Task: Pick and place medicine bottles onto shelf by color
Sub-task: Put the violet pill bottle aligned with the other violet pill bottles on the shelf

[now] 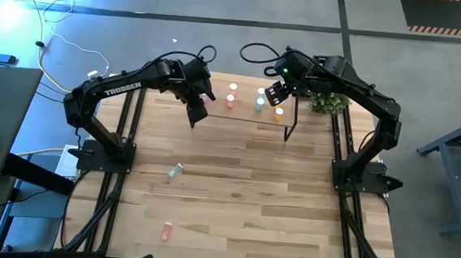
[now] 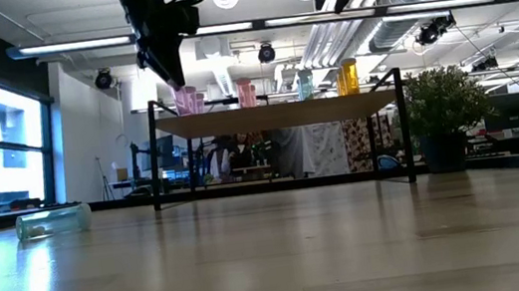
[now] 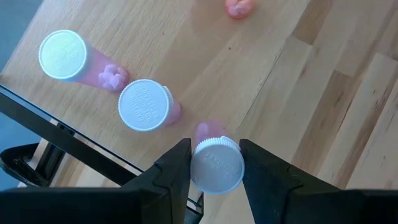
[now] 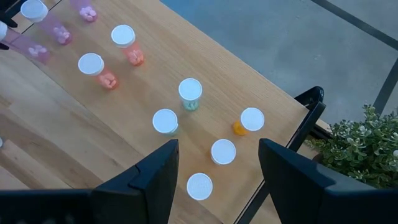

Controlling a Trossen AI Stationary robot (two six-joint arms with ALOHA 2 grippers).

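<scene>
Left hand (image 3: 215, 163) pinches a pink bottle (image 3: 216, 163) by its cap, over the shelf (image 3: 249, 74).

Light wood shelf (image 4: 155, 81) showing smooth matt grain, translucent plastic medicine bottles (image 4: 190, 93) wearing matt white caps, black metal legs (image 2: 154, 159) looking thin and dull, plank tabletop (image 1: 242, 195) gleaming slightly, dark matt fingers (image 3: 171, 180).

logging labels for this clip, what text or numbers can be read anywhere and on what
"TROSSEN": white letters along the left arm, high view.
White bottle caps in the left wrist view: embossed lettering, too blurred to read.
Nothing readable on the shelf, the table or the room behind.
</scene>
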